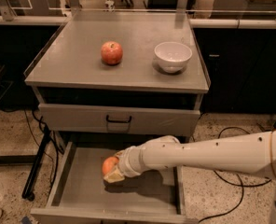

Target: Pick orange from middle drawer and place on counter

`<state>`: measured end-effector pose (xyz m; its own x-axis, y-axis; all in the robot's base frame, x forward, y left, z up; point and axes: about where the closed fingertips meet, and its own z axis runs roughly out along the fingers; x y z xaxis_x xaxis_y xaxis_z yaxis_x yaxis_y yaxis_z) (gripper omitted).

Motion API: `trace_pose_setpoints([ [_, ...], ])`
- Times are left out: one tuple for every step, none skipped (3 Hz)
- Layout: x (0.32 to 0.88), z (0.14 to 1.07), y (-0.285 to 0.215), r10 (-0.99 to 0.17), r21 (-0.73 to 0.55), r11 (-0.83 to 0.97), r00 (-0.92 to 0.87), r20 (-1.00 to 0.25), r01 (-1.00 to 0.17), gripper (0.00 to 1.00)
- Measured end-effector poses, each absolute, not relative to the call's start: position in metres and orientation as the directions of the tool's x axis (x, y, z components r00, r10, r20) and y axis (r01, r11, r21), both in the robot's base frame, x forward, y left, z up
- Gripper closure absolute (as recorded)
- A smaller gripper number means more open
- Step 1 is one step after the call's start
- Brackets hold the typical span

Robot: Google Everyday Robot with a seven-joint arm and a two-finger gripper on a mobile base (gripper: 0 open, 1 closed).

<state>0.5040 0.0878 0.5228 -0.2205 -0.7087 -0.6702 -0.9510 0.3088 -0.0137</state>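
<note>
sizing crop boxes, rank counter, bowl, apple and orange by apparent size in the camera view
1. counter
2. bowl
3. apple and orange: unsure, the gripper in the open drawer hides part of the orange.

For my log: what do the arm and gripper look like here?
The arm is a smooth, white, rounded tube with small dark dots along its shell and a ribbed white collar at the wrist. The gripper, down in the open drawer holding the orange, is pale tan.
</note>
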Motion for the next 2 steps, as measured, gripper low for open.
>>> trace_pose_setpoints([
  [0.51, 0.5752, 0.0977, -0.719, -0.067, 0.287, -0.169, -0.674, -0.955, 1.0],
  [0.5106, 0.5789, 0.0995, -0.72, -0.073, 0.283, -0.161, -0.675, -0.956, 1.0],
])
